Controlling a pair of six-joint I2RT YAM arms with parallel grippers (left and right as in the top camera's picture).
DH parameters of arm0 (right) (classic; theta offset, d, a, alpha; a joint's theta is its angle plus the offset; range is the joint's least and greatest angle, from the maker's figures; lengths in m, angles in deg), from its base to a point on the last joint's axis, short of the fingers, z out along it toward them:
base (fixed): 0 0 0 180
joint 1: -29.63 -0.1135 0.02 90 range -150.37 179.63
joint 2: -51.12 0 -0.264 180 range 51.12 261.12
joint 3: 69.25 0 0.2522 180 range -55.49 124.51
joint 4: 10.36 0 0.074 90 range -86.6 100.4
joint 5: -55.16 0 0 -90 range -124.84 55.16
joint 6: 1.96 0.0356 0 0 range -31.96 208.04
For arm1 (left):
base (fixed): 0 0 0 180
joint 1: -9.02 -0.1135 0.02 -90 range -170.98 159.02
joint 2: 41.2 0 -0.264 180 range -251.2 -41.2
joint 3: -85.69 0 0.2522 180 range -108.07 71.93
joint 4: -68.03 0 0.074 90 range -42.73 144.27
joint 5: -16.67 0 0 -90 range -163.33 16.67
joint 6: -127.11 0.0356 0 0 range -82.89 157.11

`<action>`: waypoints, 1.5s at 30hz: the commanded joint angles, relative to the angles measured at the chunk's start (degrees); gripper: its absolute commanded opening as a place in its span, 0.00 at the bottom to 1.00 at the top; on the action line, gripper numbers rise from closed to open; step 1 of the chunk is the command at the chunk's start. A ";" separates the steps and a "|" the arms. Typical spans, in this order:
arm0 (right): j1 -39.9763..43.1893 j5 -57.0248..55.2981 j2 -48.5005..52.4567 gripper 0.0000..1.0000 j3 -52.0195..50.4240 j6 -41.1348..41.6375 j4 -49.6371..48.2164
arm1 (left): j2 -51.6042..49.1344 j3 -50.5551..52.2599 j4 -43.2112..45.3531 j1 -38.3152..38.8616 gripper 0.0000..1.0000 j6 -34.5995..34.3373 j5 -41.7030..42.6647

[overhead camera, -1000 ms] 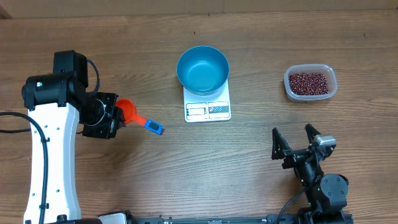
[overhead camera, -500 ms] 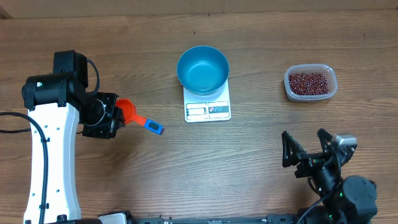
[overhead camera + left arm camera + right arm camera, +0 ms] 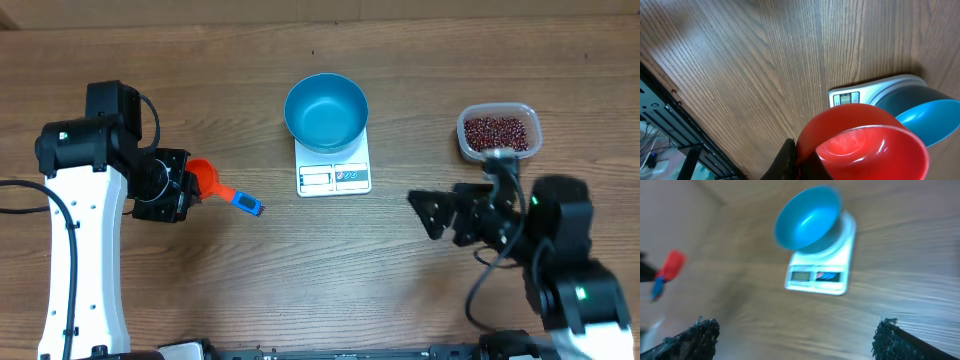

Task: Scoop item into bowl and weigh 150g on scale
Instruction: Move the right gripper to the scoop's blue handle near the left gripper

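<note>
Brown wood-grain table (image 3: pixel 300 280) fills every view, with two arms on it. The left gripper (image 3: pixel 188 188) is clamped on one red scoop (image 3: pixel 204 177). The cup sits right at its fingers, and the handle, with a blue tag at its tip, sticks out past them. In the left wrist view the red cup fills the foreground. The right gripper (image 3: pixel 425 213) holds nothing and its two fingers are spread wide. In its own blurred view one fingertip (image 3: pixel 705 335) shows at each lower corner.

Ahead of both pincers, between them, lies one white scale (image 3: pixel 335 178), its display edge towards the near side of the table. One blue bowl (image 3: pixel 326 110) stands on the scale's far part. Well apart from the left gripper, and beside the right arm behind its fingertips, one clear tub (image 3: pixel 535 128) holds the heap of dark red beans (image 3: pixel 495 132).
</note>
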 commanded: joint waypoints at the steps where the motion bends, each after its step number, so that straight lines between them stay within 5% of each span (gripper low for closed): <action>1: -0.26 17.49 6.29 1.00 1.68 5.88 -3.04 | 0.44 -0.85 -0.13 -0.24 0.04 -1.27 -0.72; 8: -0.26 21.44 16.37 1.00 1.68 25.81 -6.71 | 0.44 -0.85 -0.35 -0.24 0.04 -1.25 -0.68; 17: -0.33 27.56 19.30 0.96 1.68 26.43 -21.11 | 0.44 -0.85 -0.33 -0.11 0.04 -3.45 1.40; 29: -1.31 26.53 19.37 1.00 1.68 30.36 -23.96 | 0.42 -0.87 5.35 9.20 0.05 -10.95 4.72; 45: -15.54 18.25 19.37 1.00 1.66 30.38 -27.91 | 0.22 -0.85 9.14 23.15 0.05 -35.98 3.67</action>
